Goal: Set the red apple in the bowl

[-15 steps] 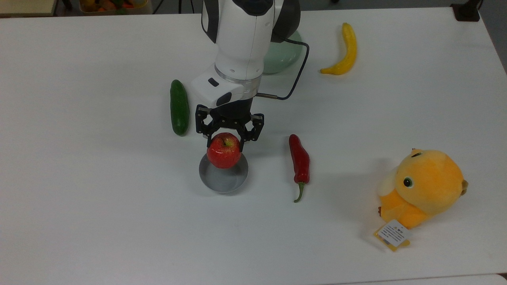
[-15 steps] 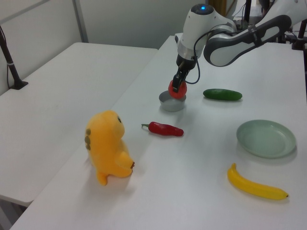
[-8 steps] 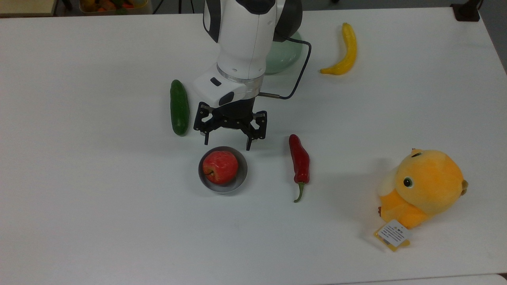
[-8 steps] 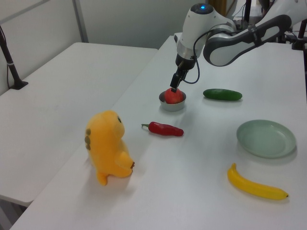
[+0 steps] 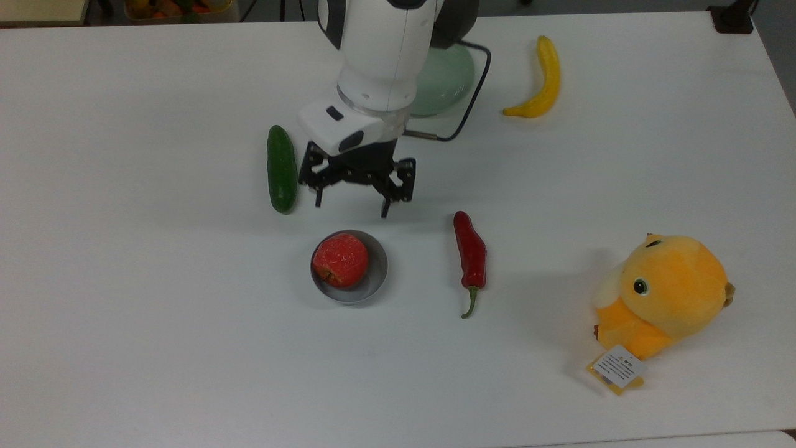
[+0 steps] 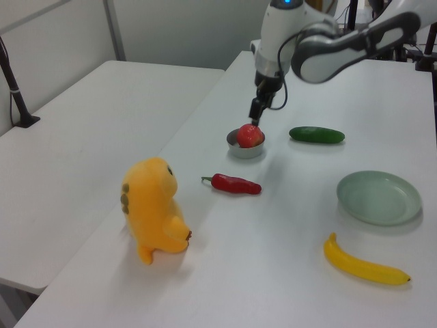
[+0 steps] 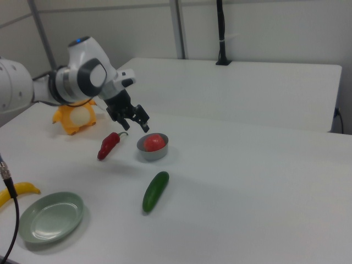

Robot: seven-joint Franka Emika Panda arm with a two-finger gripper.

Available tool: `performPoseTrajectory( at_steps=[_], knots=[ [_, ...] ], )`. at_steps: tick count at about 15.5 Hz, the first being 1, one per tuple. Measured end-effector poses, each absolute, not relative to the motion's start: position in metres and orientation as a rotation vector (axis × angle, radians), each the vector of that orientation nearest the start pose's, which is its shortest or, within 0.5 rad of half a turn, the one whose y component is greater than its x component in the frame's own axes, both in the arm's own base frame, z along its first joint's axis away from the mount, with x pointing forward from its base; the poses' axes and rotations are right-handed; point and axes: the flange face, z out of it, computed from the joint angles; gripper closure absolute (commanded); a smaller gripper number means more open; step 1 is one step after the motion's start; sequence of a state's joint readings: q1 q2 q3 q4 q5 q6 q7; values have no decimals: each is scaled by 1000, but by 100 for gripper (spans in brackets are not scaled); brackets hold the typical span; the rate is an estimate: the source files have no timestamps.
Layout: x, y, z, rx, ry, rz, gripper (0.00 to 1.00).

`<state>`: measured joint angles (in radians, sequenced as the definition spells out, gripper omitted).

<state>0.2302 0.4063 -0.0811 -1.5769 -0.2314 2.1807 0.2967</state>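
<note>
Small white tag (image 5: pixel 617 366) on the orange plush toy (image 5: pixel 668 294), print too fine to read. Red apple (image 5: pixel 339 260) resting inside the grey bowl (image 5: pixel 375 277) on the white table (image 5: pixel 155 348). Above, gripper (image 5: pixel 350 208) spread wide, grasping nothing. Pale green plate (image 6: pixel 379 197) bare; cucumber (image 5: pixel 282 168), red chili (image 5: pixel 471 253) and banana (image 5: pixel 543 79) lying apart.
</note>
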Motion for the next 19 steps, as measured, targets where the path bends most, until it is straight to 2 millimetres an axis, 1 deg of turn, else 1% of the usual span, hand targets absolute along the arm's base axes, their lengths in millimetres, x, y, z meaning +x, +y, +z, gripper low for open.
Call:
performPoseTrajectory(
  at_steps=[2,3,7,9,10,11,12,13,15,17,19],
  knots=[
    [666,96,455,-3335,76,-284,0],
    [655,93,473,-3338,92,-255,0],
    [609,83,540,-3260,155,-275,0],
    [589,73,559,-3211,185,-290,0],
    [582,65,565,-3189,212,-293,0],
    [574,49,573,-3159,262,-300,0],
    [571,39,578,-3143,294,-303,0],
    [569,27,581,-3134,319,-296,0],
    [564,9,581,-3141,313,-244,0],
    [561,1,580,-3154,259,-207,0],
    [560,-4,580,-3145,240,-201,0]
  ],
)
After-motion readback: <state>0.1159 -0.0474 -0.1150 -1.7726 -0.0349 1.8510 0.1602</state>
